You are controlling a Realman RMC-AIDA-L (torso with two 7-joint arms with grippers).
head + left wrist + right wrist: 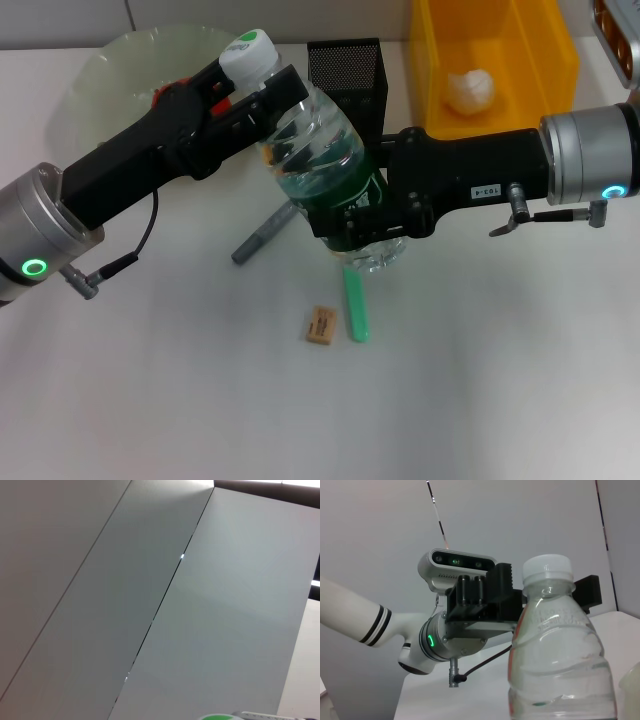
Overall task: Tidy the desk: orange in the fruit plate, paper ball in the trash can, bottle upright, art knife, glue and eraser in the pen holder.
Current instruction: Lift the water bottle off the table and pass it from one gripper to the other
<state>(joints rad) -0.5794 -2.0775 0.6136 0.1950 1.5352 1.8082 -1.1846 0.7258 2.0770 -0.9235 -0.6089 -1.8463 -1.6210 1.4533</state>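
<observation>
- Tan and small, sitting closest on the white desk (pixel 500 400): counting one eraser (pixel 320 326), with one green glue stick (pixel 355 303) just beside it.
- Counting one grey art knife (pixel 262 233) a little farther, with one end hiding behind the bottle.
- Holding one clear bottle (pixel 320 140), leaning, with two grippers: right gripper (pixel 365 225) squeezing shut around the green label, left gripper (pixel 262 95) pinching shut at the neck under the white cap.
- Risking a slip: pulling two different ways and twisting the bottle loose, or squashing the soft plastic.
- Risking a wobble: setting it down on the glue stick or art knife right below, and tipping over.
- Risking a knock on the one black pen holder (pixel 345 65) just behind.
- Counting farthest away: one green fruit plate (pixel 110 60) with what looks like one orange (pixel 165 96) peeking from behind the left arm, and one yellow trash can (pixel 545 60) with one paper ball (pixel 470 90) inside.
</observation>
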